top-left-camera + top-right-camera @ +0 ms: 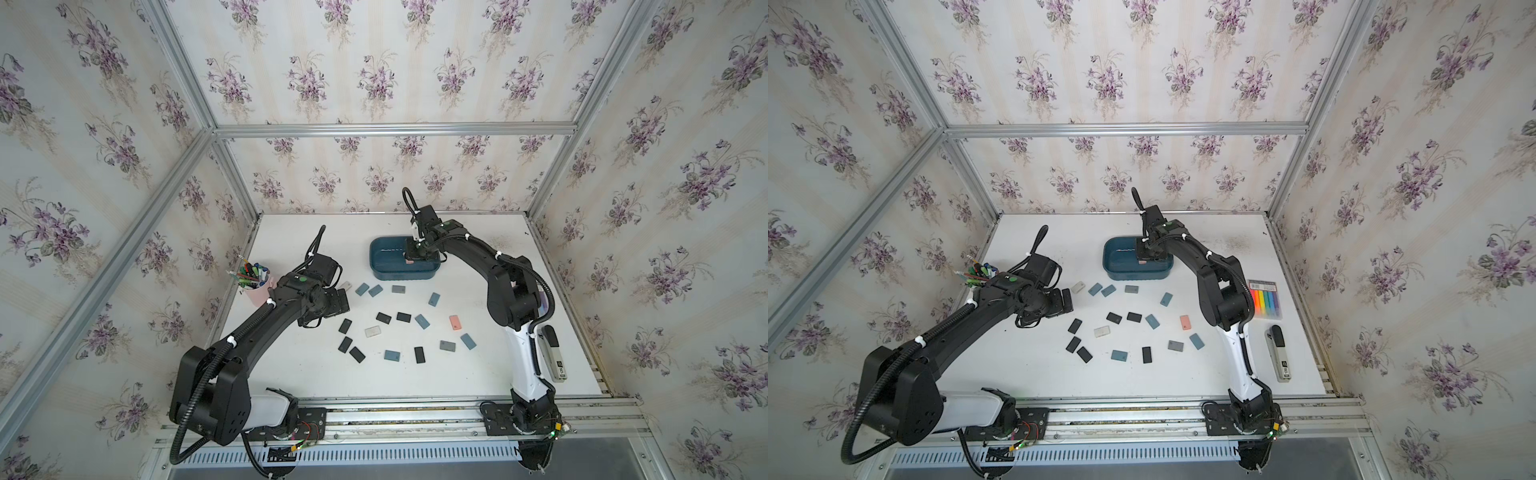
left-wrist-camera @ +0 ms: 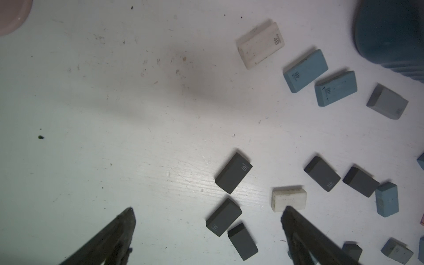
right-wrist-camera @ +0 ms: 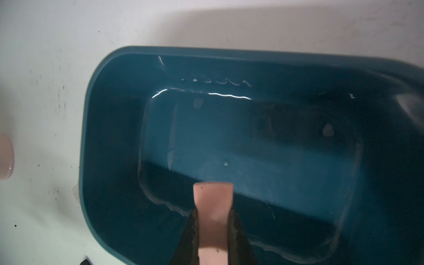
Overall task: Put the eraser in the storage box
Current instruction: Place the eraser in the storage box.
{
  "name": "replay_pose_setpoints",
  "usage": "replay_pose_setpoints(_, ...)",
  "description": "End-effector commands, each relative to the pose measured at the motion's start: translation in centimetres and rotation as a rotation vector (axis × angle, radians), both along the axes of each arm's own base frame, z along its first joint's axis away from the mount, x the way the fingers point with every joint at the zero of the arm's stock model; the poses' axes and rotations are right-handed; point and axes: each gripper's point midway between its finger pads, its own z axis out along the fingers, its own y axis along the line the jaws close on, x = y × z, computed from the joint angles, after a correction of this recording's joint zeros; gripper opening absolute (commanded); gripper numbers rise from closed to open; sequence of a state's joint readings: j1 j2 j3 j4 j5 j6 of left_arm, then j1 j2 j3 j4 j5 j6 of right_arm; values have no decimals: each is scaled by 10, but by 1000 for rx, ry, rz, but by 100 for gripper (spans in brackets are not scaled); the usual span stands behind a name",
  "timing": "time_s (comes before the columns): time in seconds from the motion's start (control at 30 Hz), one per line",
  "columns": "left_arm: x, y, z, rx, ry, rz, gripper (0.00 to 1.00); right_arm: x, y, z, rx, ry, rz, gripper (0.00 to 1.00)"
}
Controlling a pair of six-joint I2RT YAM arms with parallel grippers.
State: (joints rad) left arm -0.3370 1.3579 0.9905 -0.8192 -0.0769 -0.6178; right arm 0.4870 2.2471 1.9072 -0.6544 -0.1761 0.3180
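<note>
Right gripper (image 3: 213, 212) pinched the pink eraser (image 3: 213, 197) over the storage box (image 3: 298, 60), ready to drop; left gripper (image 2: 208, 209) gaped wide, empty.

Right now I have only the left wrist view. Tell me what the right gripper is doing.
Observer: The right gripper is shut on a pink eraser, over the box.
Operator: Report what's in the box.
Observer: No eraser lies in it in the right wrist view.
Operator: Name something out there that isn't an eraser.
Observer: A stapler lies at the far right in both top views.
</note>
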Motion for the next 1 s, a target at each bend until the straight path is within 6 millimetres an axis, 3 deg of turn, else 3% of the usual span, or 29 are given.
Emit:
replay_pose_setpoints(0.0,3,1,2,2,-7,14,100,1,0,-11,-9,14,3,0)
replay_pose_setpoints(0.27,3,1,2,8,-4,11,100,2,-3,-31,-47,37,2,8)
replay_pose_setpoints(0.67,3,2,0,16,4,14,100,6,-2,-19,-44,7,8,50)
replay_pose_setpoints(0.9,5,2,0,19,6,15,100,6,-5,-13,-68,-21,1,68)
replay_pose_setpoints(0.97,5,2,1,20,5,12,100,7,-9,-14,-128,-40,-1,69)
